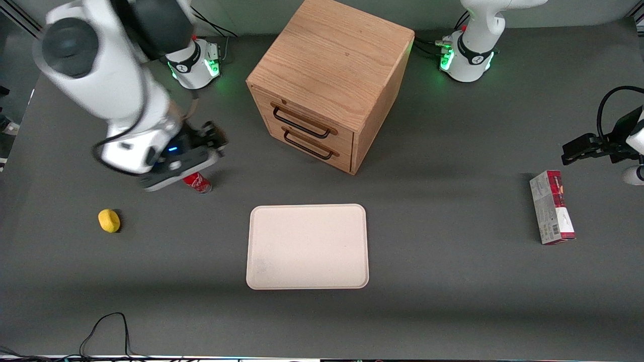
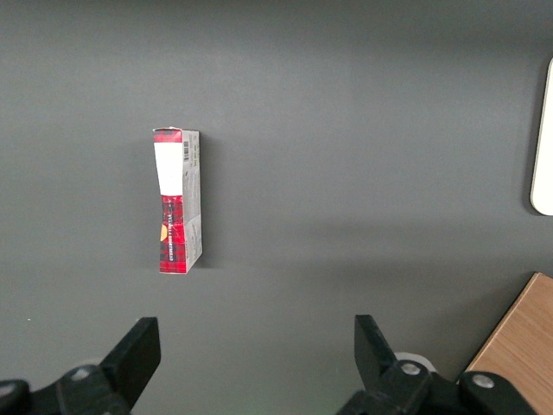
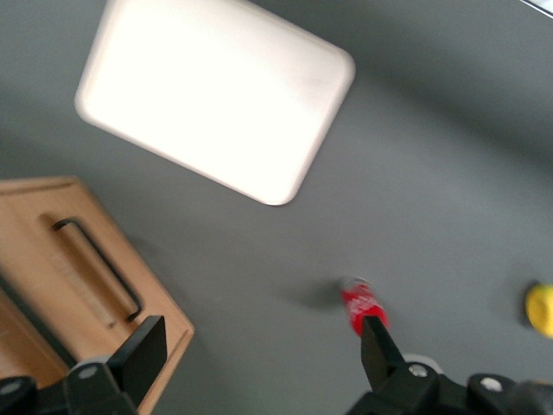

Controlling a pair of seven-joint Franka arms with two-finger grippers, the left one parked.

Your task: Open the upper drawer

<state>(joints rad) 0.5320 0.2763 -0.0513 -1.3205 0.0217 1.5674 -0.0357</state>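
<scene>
The light oak cabinet (image 1: pixel 329 70) stands at the middle of the table, farther from the front camera than the tray. Its upper drawer (image 1: pixel 322 122) is closed, its front flush, with a long black bar handle (image 1: pixel 300 122); the matching lower drawer (image 1: pixel 334 147) sits below it. My right gripper (image 1: pixel 217 138) hangs open and empty above the table in front of the drawers, toward the working arm's end and apart from the handles. In the right wrist view the gripper (image 3: pixel 259 341) is open, with the cabinet front (image 3: pixel 60 285) and a black handle (image 3: pixel 95 268) near one finger.
A red bottle (image 1: pixel 197 182) lies on the table just under the gripper, also in the wrist view (image 3: pixel 363 304). A yellow object (image 1: pixel 109 220) lies nearer the camera. A cream tray (image 1: pixel 307 246) sits in front of the cabinet. A red-and-white box (image 1: pixel 552 206) lies toward the parked arm's end.
</scene>
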